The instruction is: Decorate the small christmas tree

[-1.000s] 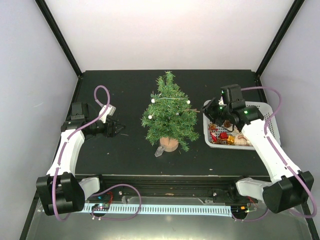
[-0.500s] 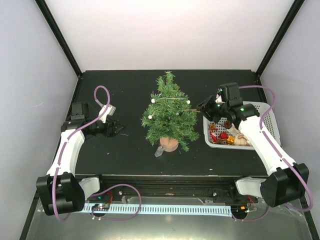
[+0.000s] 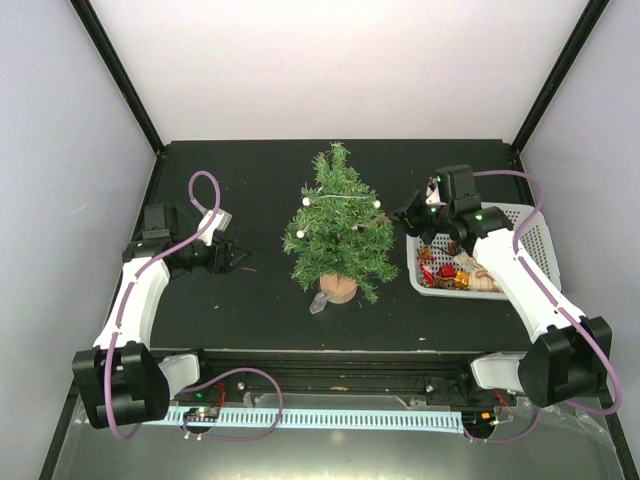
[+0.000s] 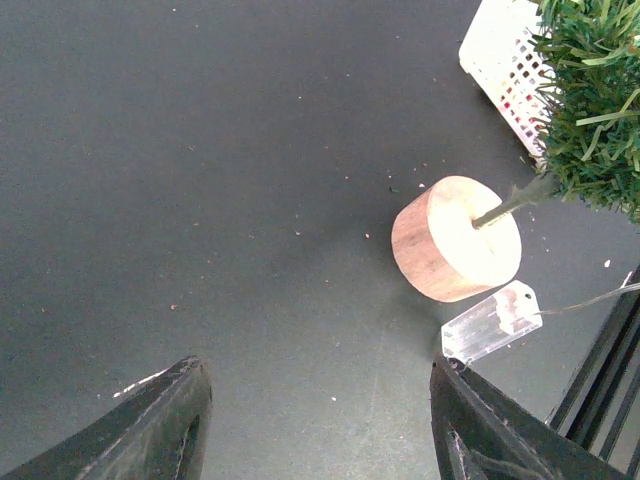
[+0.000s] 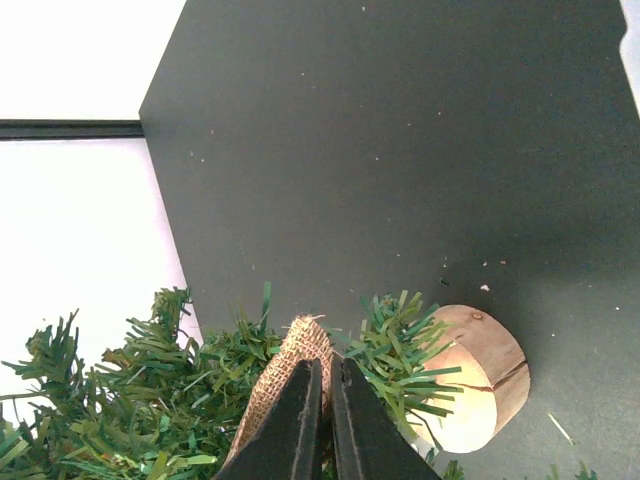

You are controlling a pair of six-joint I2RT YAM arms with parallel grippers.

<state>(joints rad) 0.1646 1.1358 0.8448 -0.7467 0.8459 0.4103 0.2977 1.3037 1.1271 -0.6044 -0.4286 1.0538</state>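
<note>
Right gripper (image 3: 412, 216) was found against the right flank of the tree (image 3: 338, 225), at about mid-height, between the tree and the basket (image 3: 535, 235). In the right wrist view its fingers (image 5: 298, 420) were drawn nearly together, clamped on a piece of tan burlap (image 5: 272, 390). The burlap sat in among the green branches. Its full shape could not be established, as the fingers and foliage covered most of it.

Left gripper (image 3: 230, 255) sat well above the table (image 3: 250, 180), left of the tree and well apart from it. Its jaws were spread wide and held nothing. The left wrist view showed only bare black surface between the two fingers (image 4: 160, 430).

The tree stood upright near the middle of the table on a round wooden base (image 3: 339, 289). A thin string with white beads (image 3: 340, 200) ran across its upper branches. A small clear plastic box (image 3: 318, 304) lay on the table just beside the base, on the near-left side, with a fine wire leading from it. Whether box and base touched could not be confirmed.

The basket, white and perforated, stood near the tree on its right, not touching it. It held a jumble of red and gold ornaments (image 3: 450, 272), too small to identify singly.
</note>
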